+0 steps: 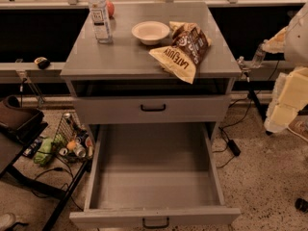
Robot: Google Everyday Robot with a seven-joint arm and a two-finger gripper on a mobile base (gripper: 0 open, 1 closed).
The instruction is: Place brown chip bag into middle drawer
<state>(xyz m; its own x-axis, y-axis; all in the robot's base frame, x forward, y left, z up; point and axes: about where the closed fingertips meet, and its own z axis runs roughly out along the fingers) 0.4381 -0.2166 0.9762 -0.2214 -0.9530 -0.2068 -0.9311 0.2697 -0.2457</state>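
We see the brown chip bag (185, 47) lying on the top of the grey cabinet (120, 57), toward its right near corner. One tan-yellow corner of the bag, printed "LATE JULY", reaches the near edge. Its dark-brown far end lies just beside a white bowl (150, 32), which sits to its left near the middle of the top. Farther left a clear water bottle (100, 17) stands upright, and a small reddish-orange round thing (110, 8) shows just behind it.

Below the top, the upper drawer front (153, 109) sits closed with its black bar handle. Under it the middle drawer (154, 177) is pulled well out toward us, showing its plain grey inside, and its own small black handle sits at the near edge. The bag is well apart from this drawer, up on the top.

The gripper (250, 61) hangs to the right of the cabinet, well above the level of the top and just off its right edge, touching nothing we can make out. It is spread fully open. The pale, blocky arm (288, 95) stands behind it at the right edge.

On the floor to the left a wire basket (72, 138) holds cans
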